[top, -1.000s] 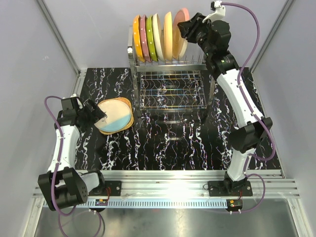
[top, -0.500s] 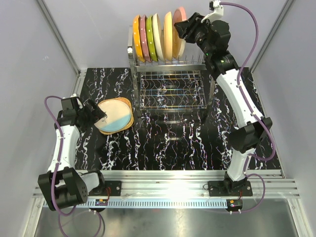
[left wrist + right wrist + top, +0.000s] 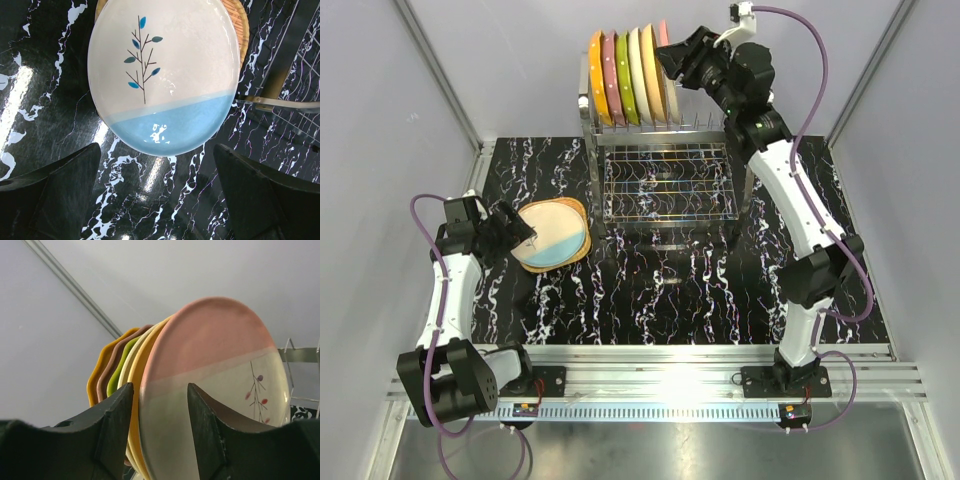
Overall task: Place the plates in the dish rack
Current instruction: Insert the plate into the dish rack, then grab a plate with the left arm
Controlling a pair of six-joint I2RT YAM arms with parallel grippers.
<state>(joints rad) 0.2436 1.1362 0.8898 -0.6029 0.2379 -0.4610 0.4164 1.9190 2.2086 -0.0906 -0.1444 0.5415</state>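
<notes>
The cream-and-blue plate [image 3: 160,75] is smooth, glazed ceramic with bright glare spots, the tan plate [image 3: 239,25] under it looks finely ribbed and matt, the dish rack [image 3: 665,180] is shiny bare metal wire, the table [image 3: 660,290] is glossy with a black marble pattern, and the fingers [image 3: 65,195] of the left pincer [image 3: 156,146] are matt black plastic.

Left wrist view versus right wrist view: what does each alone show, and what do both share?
Only the left wrist: the left claw facing a blue-and-white plate lying flat on a tan plate, on the dark marbled table. Only the right wrist: a pink-and-cream plate standing on edge in front of other upright plates, between the fingers of the right claw. Both: an open claw, a plate with a twig drawing, and steel of the dish rack.
</notes>
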